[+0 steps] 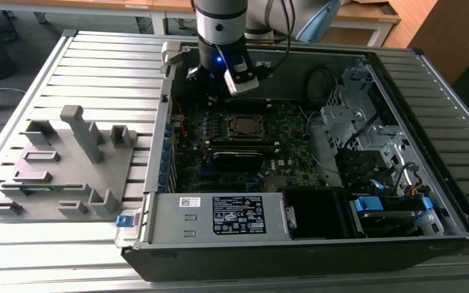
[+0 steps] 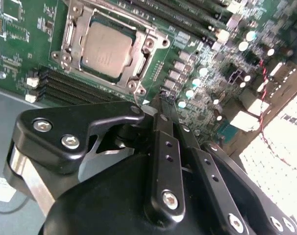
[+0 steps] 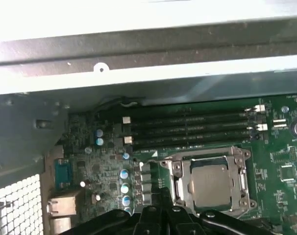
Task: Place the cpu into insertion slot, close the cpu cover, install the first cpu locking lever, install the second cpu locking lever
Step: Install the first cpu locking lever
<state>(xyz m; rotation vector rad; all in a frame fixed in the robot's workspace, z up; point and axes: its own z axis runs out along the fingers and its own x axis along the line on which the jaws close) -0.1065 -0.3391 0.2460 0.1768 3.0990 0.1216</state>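
Observation:
The cpu (image 2: 105, 49) lies flat in the insertion slot (image 2: 65, 36), its dull silver top showing through the cut-out of the cpu cover (image 2: 147, 46), which lies down around it. In the first wrist view the cpu (image 3: 210, 183) and the cpu cover (image 3: 178, 169) sit just beyond the fingertips. My gripper (image 2: 163, 100) hangs above the green board beside one corner of the socket, its two black fingers (image 2: 164, 142) pressed together with nothing between them. In the exterior view the arm's wrist (image 1: 218, 58) stands over the far side of the socket (image 1: 241, 126).
The open computer case (image 1: 430, 79) walls the board in. Black memory slots (image 3: 187, 127) run beside the socket, and red wires (image 2: 265, 81) hang near the rear ports. A power supply (image 1: 218, 217) and a drive cage (image 1: 356, 122) stand nearby. A grey parts fixture (image 1: 63, 165) sits outside.

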